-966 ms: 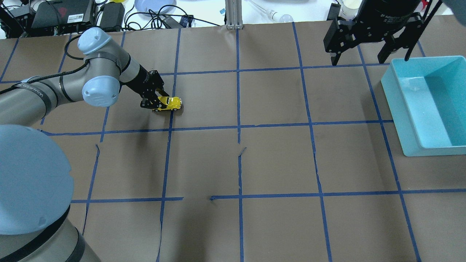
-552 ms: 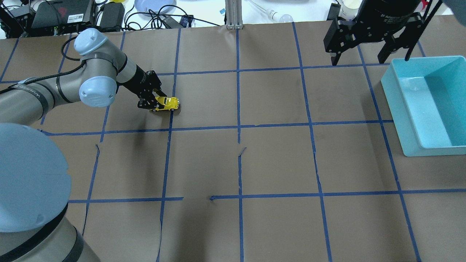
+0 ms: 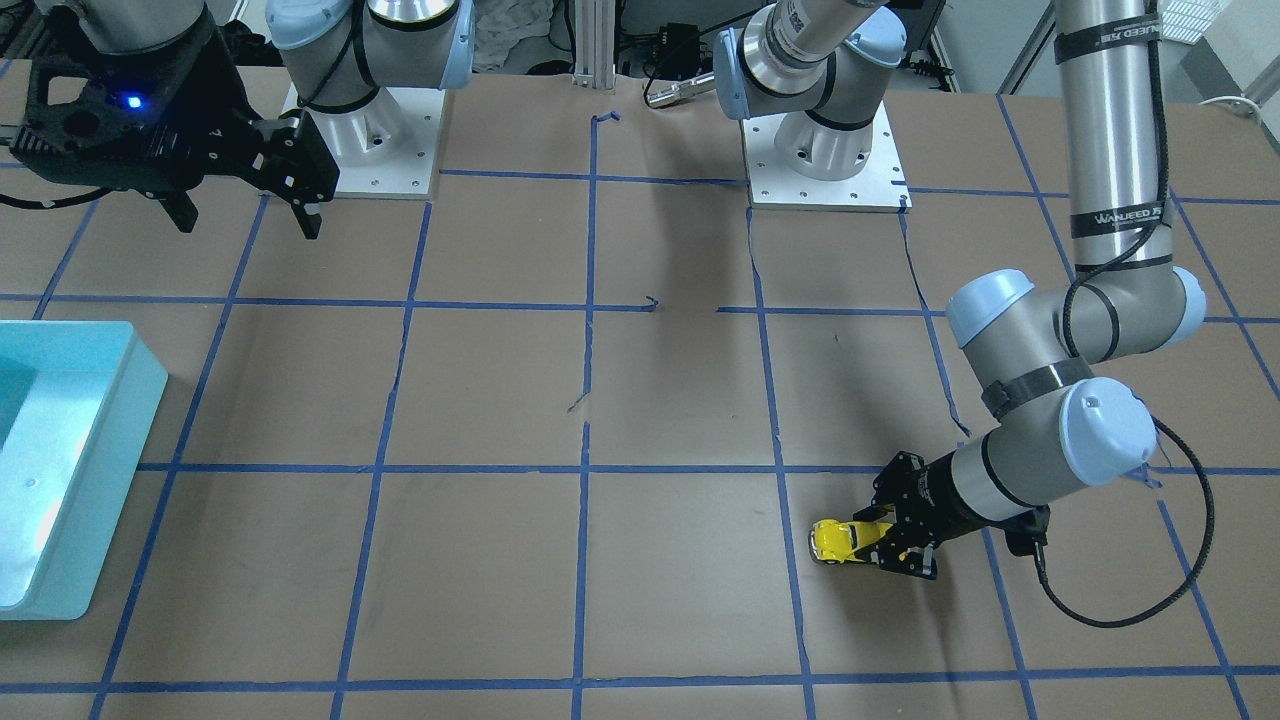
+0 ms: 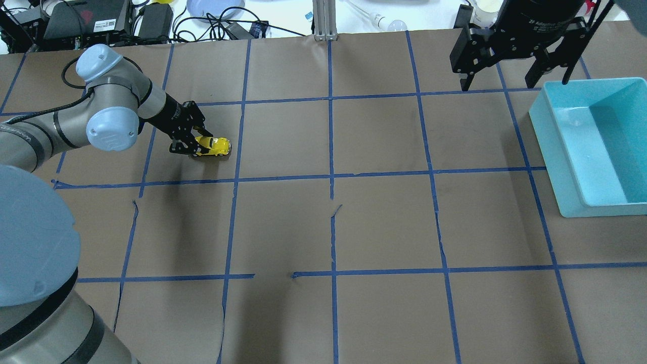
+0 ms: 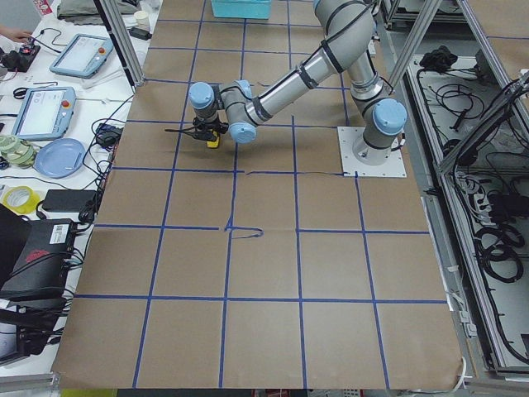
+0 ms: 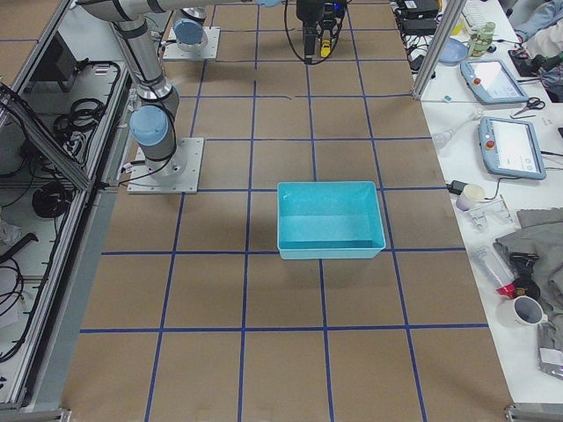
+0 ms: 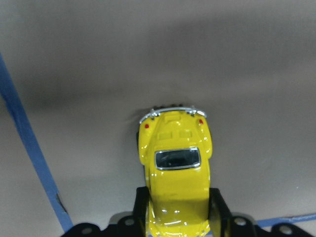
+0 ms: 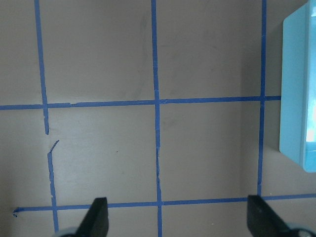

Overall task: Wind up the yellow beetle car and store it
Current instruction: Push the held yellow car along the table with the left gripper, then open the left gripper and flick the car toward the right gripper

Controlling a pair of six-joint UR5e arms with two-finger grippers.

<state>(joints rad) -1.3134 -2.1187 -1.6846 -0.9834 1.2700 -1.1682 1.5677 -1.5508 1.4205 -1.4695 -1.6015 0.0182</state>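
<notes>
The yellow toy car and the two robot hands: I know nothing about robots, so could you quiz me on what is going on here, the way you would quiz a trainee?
1. True or false: the yellow car is lying inside the blue bin.
2. Fill the gap: the right gripper, up in the air near the bin, has its jaws ____ (open or shut).
3. Which gripper is closed on the car?
A. the left gripper
B. the right gripper
C. neither

Key
1. False: it stands on the table, far from the bin.
2. Open, with nothing between its jaws.
3. A: the left wrist view shows a finger on each side of the car.
</notes>
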